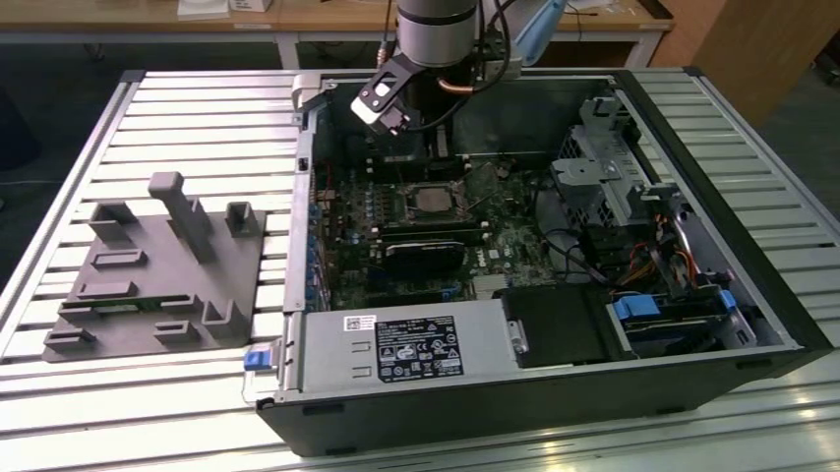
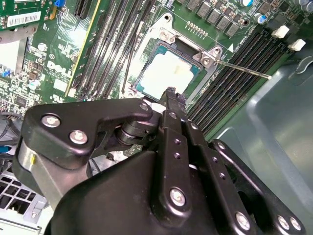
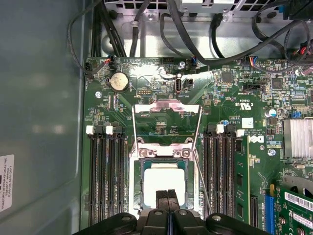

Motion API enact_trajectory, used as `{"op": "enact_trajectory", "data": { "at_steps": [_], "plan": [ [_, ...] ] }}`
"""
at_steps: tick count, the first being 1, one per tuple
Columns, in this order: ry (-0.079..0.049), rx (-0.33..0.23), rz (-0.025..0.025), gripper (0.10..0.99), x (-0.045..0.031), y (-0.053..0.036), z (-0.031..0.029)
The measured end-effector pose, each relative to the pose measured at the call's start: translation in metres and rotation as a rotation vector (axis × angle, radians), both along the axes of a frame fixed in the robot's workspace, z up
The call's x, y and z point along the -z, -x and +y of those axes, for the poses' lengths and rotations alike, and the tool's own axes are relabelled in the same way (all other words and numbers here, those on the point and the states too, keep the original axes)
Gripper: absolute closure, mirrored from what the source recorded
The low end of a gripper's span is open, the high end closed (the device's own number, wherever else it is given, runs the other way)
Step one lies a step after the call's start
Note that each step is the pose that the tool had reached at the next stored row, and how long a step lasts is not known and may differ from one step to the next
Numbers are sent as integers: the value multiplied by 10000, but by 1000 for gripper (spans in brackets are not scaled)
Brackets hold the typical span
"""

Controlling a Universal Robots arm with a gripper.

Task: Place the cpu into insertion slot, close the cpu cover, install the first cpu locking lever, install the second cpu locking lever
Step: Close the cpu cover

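Clenched, empty pincer (image 3: 167, 194) hovers just above the seated cpu (image 3: 164, 177); a downward nudge might skew it, I reckon.

The bench (image 1: 197, 128) has a slatted metal top of parallel silver profiles. Behind it stands a wooden table (image 1: 329, 18) on white legs (image 1: 285, 49). A wooden panel (image 1: 749, 39) occupies the exterior view's right rear corner. The floor (image 1: 66, 84) is dark.
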State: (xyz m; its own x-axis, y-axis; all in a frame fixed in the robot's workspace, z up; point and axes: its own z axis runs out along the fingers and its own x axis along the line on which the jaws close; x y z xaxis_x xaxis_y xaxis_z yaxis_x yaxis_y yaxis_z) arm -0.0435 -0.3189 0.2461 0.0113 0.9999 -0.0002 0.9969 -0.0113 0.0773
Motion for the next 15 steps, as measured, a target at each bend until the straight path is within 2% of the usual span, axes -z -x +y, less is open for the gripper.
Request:
{"op": "enact_trajectory", "data": {
  "at_steps": [5, 12, 15],
  "plan": [
    [0, 0, 0, 980, -2, 0, 0],
    [0, 0, 0, 980, -89, 0, 0],
    [-3, 0, -2, 980, -95, 0, 0]
  ]
}}
